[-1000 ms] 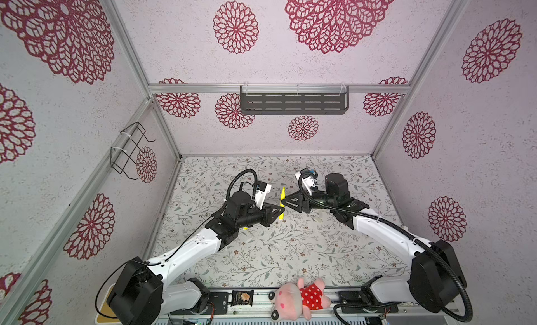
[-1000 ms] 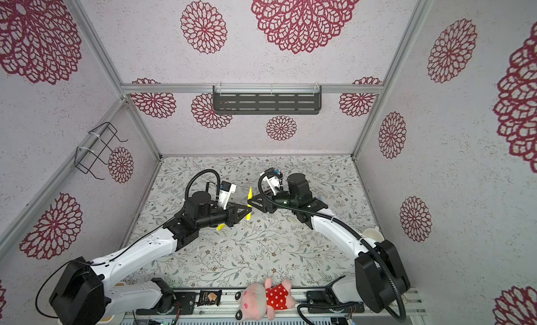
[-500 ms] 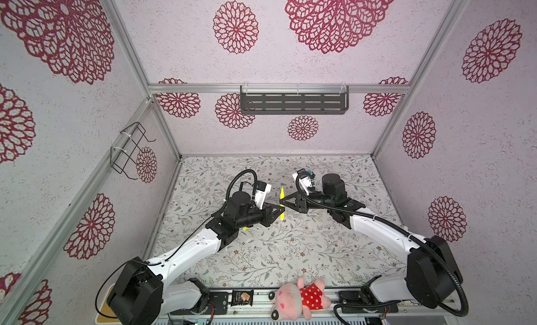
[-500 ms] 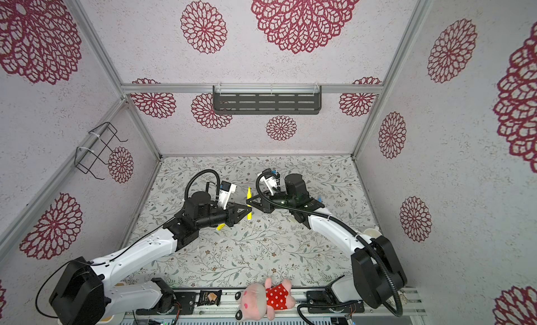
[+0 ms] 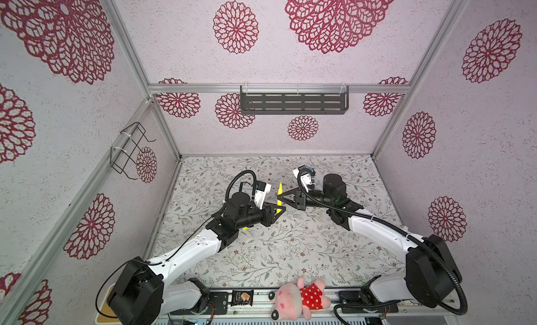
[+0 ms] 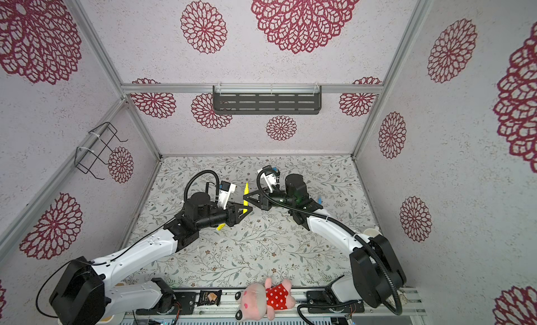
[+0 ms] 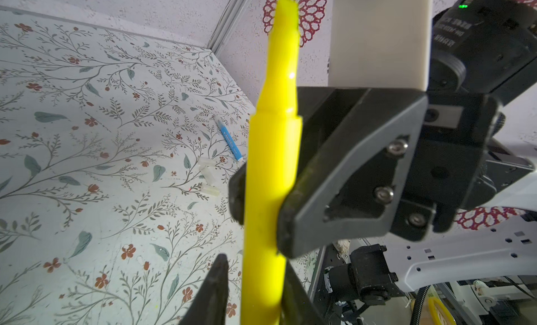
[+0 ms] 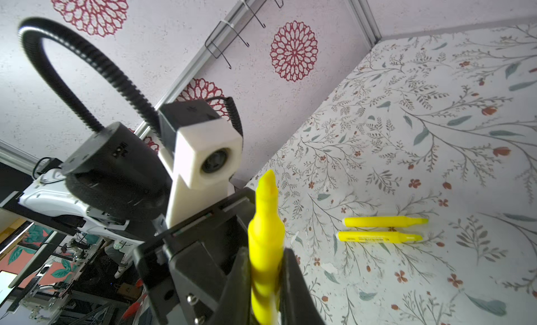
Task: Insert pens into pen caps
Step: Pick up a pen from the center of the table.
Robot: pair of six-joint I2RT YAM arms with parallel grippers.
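Observation:
A yellow pen [image 5: 279, 194] [image 6: 246, 197] stands upright above the middle of the table, tip up. My right gripper [image 8: 266, 268] [image 5: 279, 197] is shut on its barrel [image 8: 266, 230]. My left gripper [image 7: 255, 280] [image 5: 279, 210] straddles the same pen [image 7: 270, 178] lower down, with one finger clear of it and the other against it. Two more yellow pens [image 8: 385, 221] [image 8: 379, 237] lie side by side on the cover. A blue pen [image 7: 229, 139] lies beside whitish pen caps [image 7: 207, 163] [image 7: 210, 190].
A pink plush pig [image 5: 299, 298] and a small packet [image 5: 241, 297] sit on the front rail. A black shelf [image 5: 293, 102] hangs on the back wall and a wire rack [image 5: 130, 149] on the left wall. A yellow pen [image 5: 246, 228] shows under the left wrist.
My right gripper has moved slightly left and closed on the upright yellow pen. The left jaws, shut on that pen before, have parted a little.

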